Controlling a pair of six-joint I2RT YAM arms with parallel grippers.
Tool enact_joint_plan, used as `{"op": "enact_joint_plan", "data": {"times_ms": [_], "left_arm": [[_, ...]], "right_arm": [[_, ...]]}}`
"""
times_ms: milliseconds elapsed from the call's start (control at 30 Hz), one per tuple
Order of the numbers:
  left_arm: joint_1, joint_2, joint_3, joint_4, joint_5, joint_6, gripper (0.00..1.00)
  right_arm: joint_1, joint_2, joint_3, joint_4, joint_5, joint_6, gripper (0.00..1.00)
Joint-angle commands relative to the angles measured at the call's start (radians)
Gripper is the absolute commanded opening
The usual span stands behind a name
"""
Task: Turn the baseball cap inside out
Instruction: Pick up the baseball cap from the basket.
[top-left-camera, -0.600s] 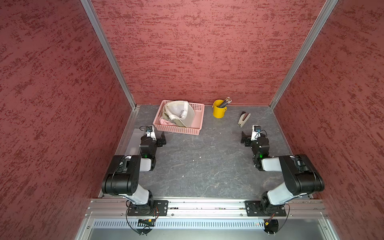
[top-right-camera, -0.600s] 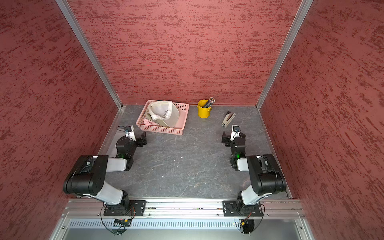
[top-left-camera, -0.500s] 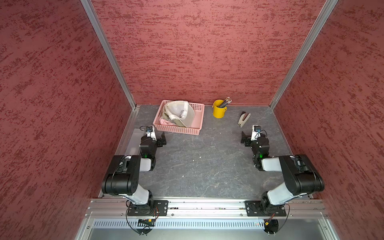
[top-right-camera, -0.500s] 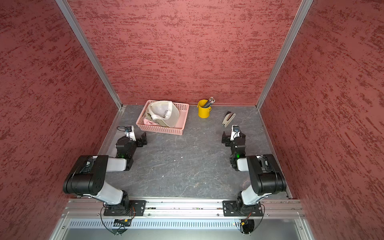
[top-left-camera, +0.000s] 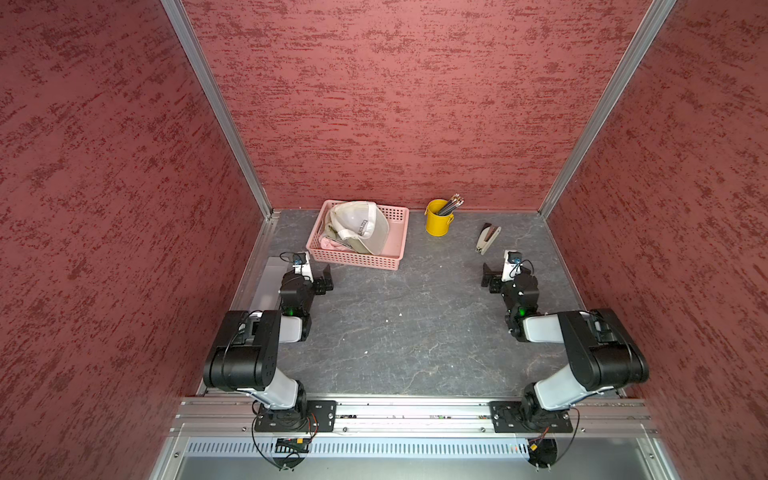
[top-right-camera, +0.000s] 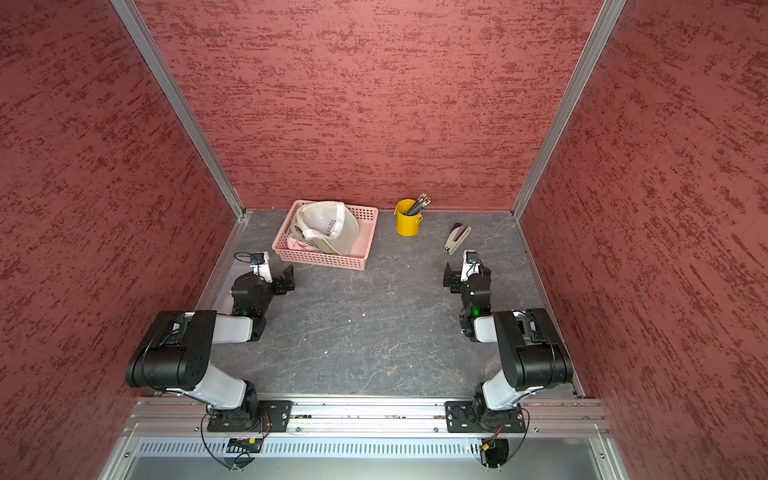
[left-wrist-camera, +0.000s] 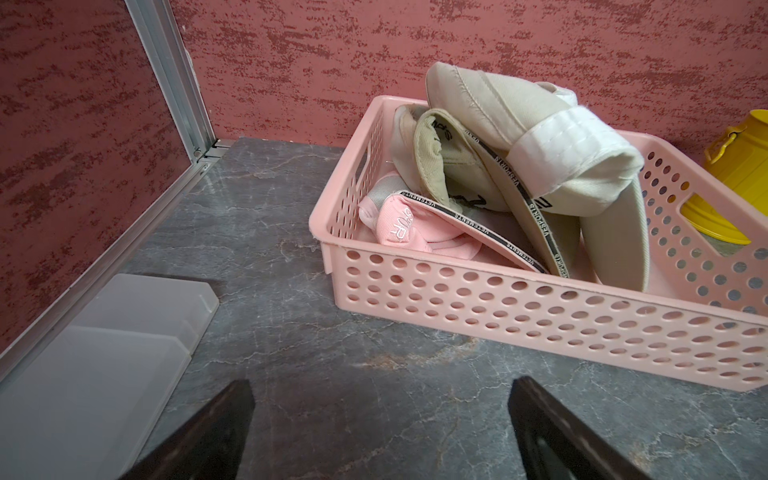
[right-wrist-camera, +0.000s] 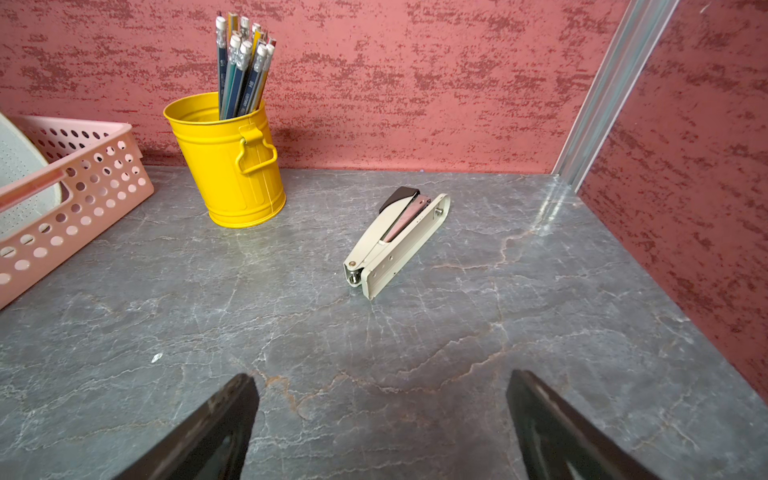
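A cream baseball cap (top-left-camera: 362, 226) (top-right-camera: 331, 226) lies on top of a heap of caps in a pink perforated basket (top-left-camera: 353, 260) (top-right-camera: 320, 260) at the back left. In the left wrist view the cream cap (left-wrist-camera: 519, 124) rests over a second beige cap and a pink one inside the basket (left-wrist-camera: 540, 316). My left gripper (top-left-camera: 325, 279) (left-wrist-camera: 380, 386) is low over the table just in front of the basket, open and empty. My right gripper (top-left-camera: 488, 278) (right-wrist-camera: 382, 382) is open and empty too, on the right side, facing a stapler.
A yellow pot of pencils (top-left-camera: 437, 222) (right-wrist-camera: 232, 166) stands at the back, right of the basket. A beige stapler (top-left-camera: 487, 240) (right-wrist-camera: 395, 241) lies on its side near the right gripper. A clear plastic tray (left-wrist-camera: 104, 353) lies along the left wall. Red walls close three sides.
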Motion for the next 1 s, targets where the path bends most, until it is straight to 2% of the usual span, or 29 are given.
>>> {"op": "enact_joint_plan", "data": {"times_ms": [0,33,100,167,300,367,433,467,500,533,633,733,800,967], "left_arm": [[0.016,-0.075,0.060,-0.133,0.054,0.007,1.00],[0.013,-0.111,0.107,-0.246,0.034,0.008,1.00],[-0.014,-0.186,0.199,-0.455,-0.107,-0.021,1.00],[-0.047,-0.268,0.248,-0.572,-0.189,-0.026,1.00],[-0.154,-0.329,0.440,-0.850,-0.298,-0.015,1.00],[-0.150,-0.295,0.546,-0.956,-0.229,-0.035,1.00],[-0.117,-0.222,0.663,-1.064,-0.176,-0.117,1.00],[-0.091,-0.188,0.707,-1.107,-0.113,-0.143,1.00],[-0.051,-0.150,0.751,-1.127,0.006,-0.162,1.00],[-0.023,-0.116,0.788,-1.140,0.060,-0.193,1.00],[-0.028,-0.065,0.845,-1.162,0.038,-0.228,1.00],[-0.039,0.007,0.948,-1.296,0.092,-0.367,0.99],[-0.073,0.049,0.992,-1.334,0.134,-0.438,0.98],[-0.153,0.154,1.081,-1.344,0.110,-0.546,0.92]], "right_arm": [[-0.024,-0.034,-0.011,-0.022,-0.079,-0.014,0.99],[-0.017,-0.075,-0.006,-0.075,-0.125,-0.042,0.99],[0.003,-0.214,0.017,-0.226,-0.091,-0.041,0.98],[0.031,-0.318,0.081,-0.427,-0.066,-0.007,0.98],[0.116,-0.418,0.233,-0.707,-0.071,0.033,0.98],[0.179,-0.413,0.317,-0.790,-0.053,0.032,0.98],[0.258,-0.377,0.401,-0.865,-0.038,0.013,0.98],[0.296,-0.351,0.444,-0.897,-0.015,0.004,0.98],[0.340,-0.320,0.494,-0.929,0.010,-0.009,0.98],[0.377,-0.285,0.543,-0.966,0.030,-0.018,0.98],[0.447,-0.187,0.677,-1.058,0.067,-0.011,0.97],[0.484,-0.090,0.791,-1.122,0.049,0.037,0.96],[0.504,-0.033,0.853,-1.143,0.016,0.071,0.95],[0.532,0.065,0.961,-1.185,-0.026,0.119,0.93]]}}
